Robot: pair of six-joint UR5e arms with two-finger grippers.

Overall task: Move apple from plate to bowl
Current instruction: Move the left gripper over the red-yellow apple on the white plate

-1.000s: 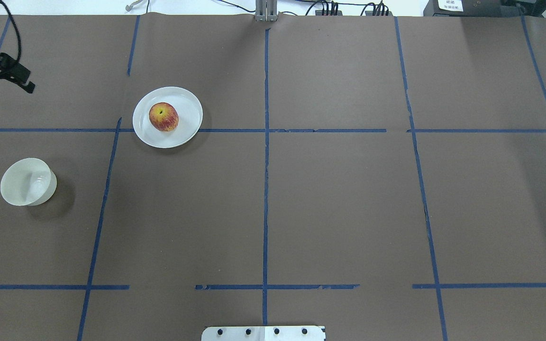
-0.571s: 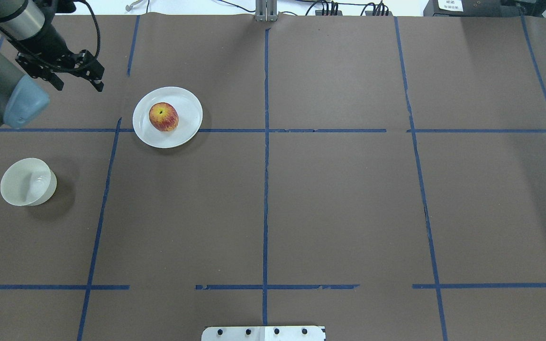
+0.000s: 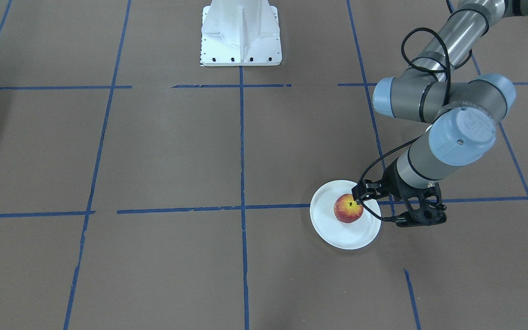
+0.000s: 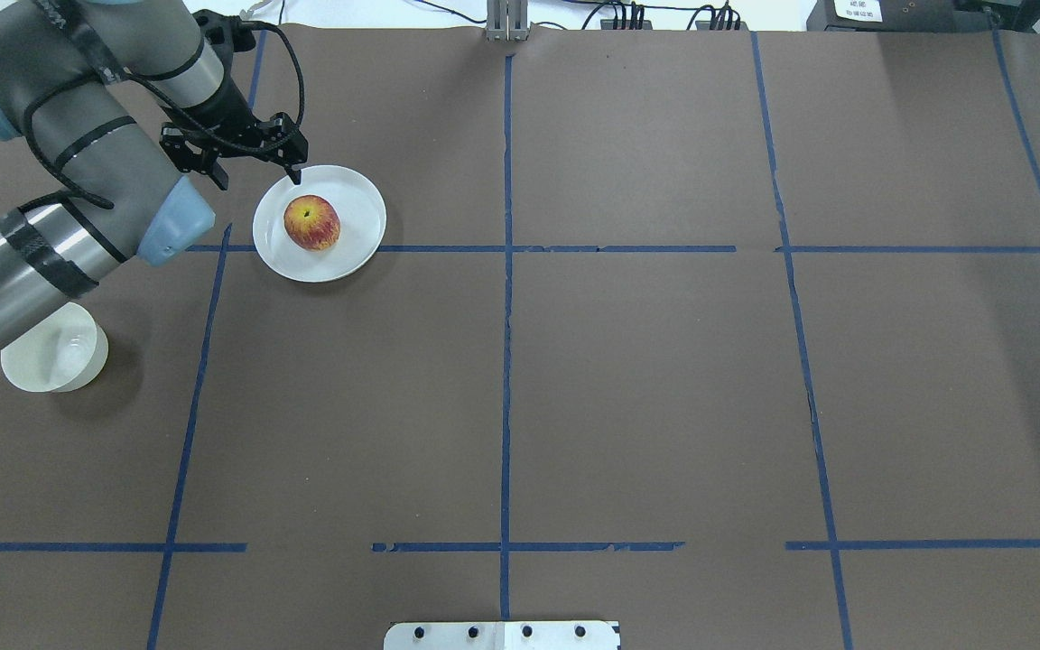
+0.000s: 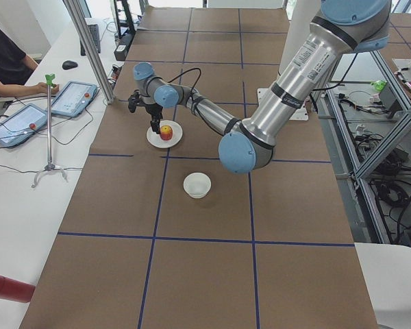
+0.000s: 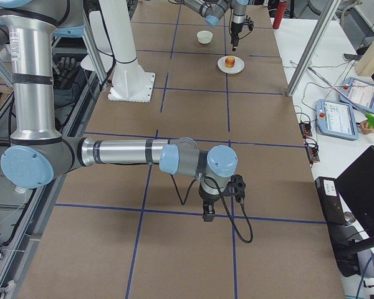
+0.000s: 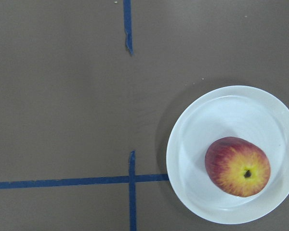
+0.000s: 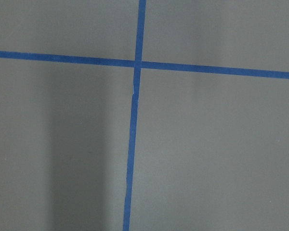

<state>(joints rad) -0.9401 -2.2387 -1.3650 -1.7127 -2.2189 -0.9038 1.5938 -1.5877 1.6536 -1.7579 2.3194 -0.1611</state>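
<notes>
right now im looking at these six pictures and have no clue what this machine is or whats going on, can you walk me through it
This is a robot with two arms at a brown table marked with blue tape lines. All the pictures show the same moment from different cameras: one from above and behind the robot, one facing it, one from each end of the table, and one on each wrist looking down.

On the table is a flat white plate with a red and yellow apple resting on it. A small white bowl stands apart from the plate and is empty.

The left gripper, a two-finger claw, hangs open over the plate's edge beside the apple and holds nothing. The right gripper is far away over bare table. I cannot tell if it is open.
</notes>
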